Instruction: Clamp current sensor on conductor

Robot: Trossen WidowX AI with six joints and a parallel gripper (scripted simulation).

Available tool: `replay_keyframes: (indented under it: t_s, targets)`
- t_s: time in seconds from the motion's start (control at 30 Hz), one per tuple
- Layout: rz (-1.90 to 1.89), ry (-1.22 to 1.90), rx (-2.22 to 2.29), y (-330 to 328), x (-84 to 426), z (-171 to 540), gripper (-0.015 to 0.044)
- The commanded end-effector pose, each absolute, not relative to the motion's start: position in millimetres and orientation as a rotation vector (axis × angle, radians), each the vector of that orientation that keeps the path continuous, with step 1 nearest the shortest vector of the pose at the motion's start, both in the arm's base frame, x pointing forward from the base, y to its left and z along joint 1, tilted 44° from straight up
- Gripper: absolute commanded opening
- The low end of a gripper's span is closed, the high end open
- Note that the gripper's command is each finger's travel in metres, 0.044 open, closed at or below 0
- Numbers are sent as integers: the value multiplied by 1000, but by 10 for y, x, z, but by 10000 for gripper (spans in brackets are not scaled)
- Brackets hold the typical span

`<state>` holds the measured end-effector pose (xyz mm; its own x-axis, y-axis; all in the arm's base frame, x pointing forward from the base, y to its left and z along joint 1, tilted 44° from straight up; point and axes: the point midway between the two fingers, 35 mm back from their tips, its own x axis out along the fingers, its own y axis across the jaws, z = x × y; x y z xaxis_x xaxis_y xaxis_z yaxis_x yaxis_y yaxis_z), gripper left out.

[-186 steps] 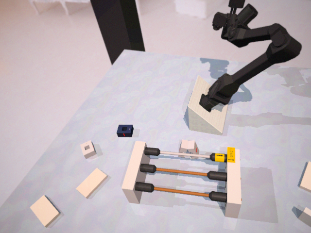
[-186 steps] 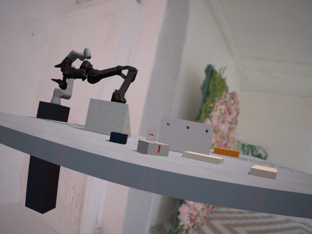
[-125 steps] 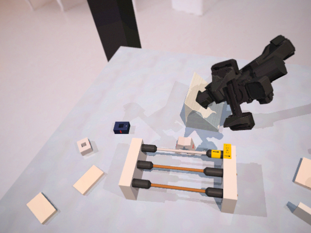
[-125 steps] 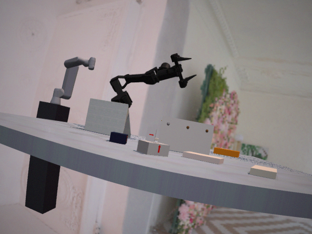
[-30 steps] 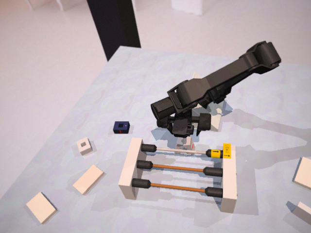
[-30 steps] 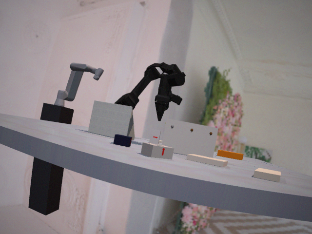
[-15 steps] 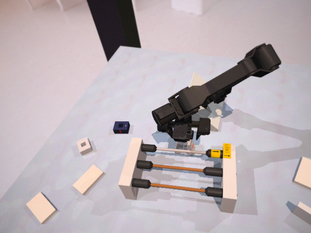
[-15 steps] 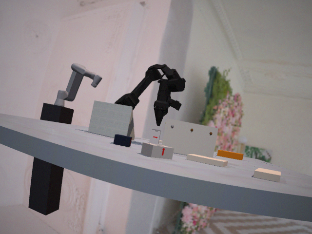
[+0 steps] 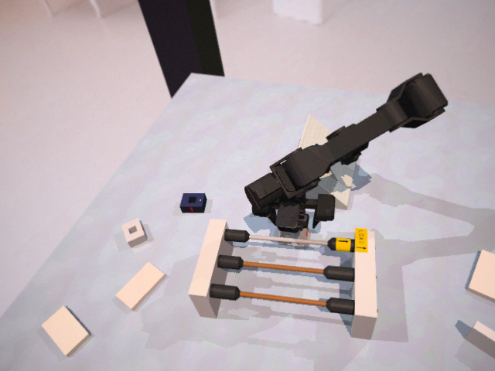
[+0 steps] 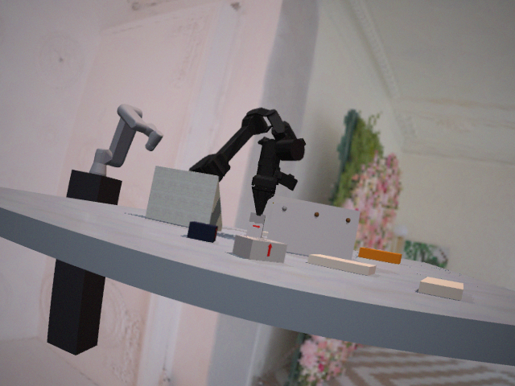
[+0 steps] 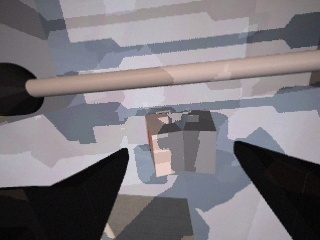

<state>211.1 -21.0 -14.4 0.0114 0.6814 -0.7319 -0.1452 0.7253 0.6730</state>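
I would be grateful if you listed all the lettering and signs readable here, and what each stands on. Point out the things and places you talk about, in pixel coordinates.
"LOAD", with a black arrow: yellow rectangular tag (image 9: 360, 239) on the rack's white end plate (image 9: 365, 287).
Black arrow, no letters: yellow band (image 9: 343, 244) round the black sleeve beside it.
Red arrow: grey block (image 10: 257, 249) in the exterior view.
Red mark, too small to read: dark blue block (image 9: 186, 202) (image 10: 201, 232).
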Motion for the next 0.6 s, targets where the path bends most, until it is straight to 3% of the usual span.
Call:
replay_keyframes:
  t_s: [0.0, 0.03, 0.23, 0.57]
  targets:
    - [685, 1427, 485, -158, 2086, -180, 440]
    - [685, 1427, 485, -158, 2086, -180, 440]
    - [685, 1424, 476, -192, 2106, -159, 282]
    - [685, 1424, 476, -192, 2106, -159, 216]
